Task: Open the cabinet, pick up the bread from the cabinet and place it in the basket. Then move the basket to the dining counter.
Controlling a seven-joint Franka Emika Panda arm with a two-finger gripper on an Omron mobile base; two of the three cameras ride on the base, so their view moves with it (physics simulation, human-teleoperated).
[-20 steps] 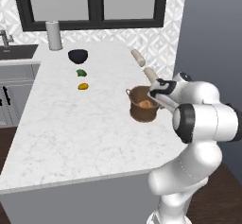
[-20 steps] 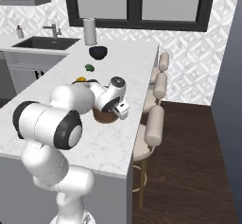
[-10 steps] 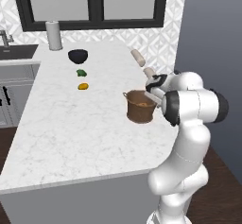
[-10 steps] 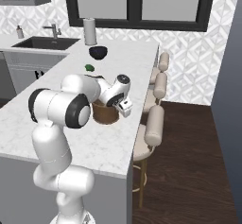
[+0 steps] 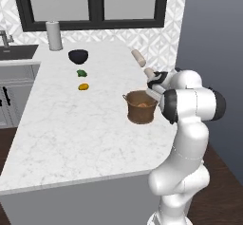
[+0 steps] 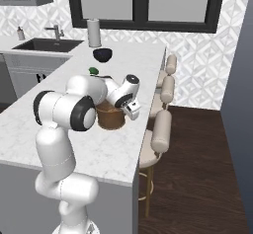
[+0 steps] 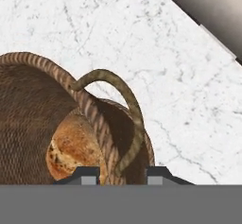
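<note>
Near the lower left of the hand view, you had the bread [image 7: 73,147] lying inside the basket [image 7: 28,119], which stood on the marble dining counter [image 5: 71,124]. Your fingers [image 7: 89,175] straddled the rim, slightly parted; only letting go appeared left.

Basket [image 7: 33,124]: cut off by left and bottom edges in hand view; in right base view partly hidden behind arm. Bread [image 7: 71,147]: partly hidden by basket rim. Gripper [image 7: 122,175]: just tips visible; grip on handle cannot be told.
</note>
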